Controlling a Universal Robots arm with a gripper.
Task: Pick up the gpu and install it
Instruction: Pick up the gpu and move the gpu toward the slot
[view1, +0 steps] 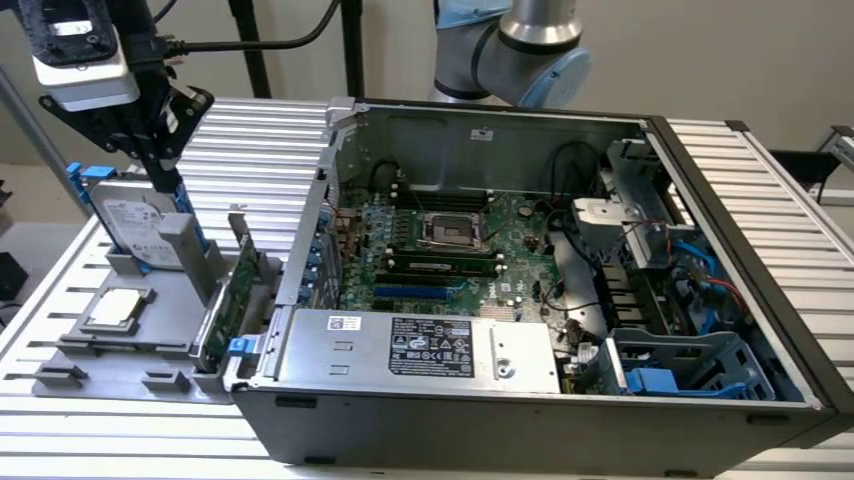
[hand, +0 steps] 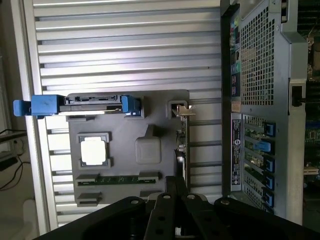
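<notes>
The gpu (view1: 227, 300) stands on edge in a slot of the grey fixture plate (view1: 80, 345), just outside the computer case's wall. It is a thin green card whose silver bracket end is uppermost. From the wrist view it appears edge-on as the gpu (hand: 181, 145), with its bracket at the far end. My gripper (view1: 171, 188) hangs high at the exterior view's upper left, above the hard drive and apart from the card. The gripper (hand: 176, 182) has its black fingers drawn together, with nothing between them.
A hard drive (view1: 134, 220) in a blue frame stands on the same plate, with a square silver CPU (view1: 118, 305) and a RAM stick (hand: 120, 179) nearby. The open computer case (view1: 534, 250) with its motherboard (view1: 454, 250) lies to the exterior view's right on the slatted table (view1: 254, 150).
</notes>
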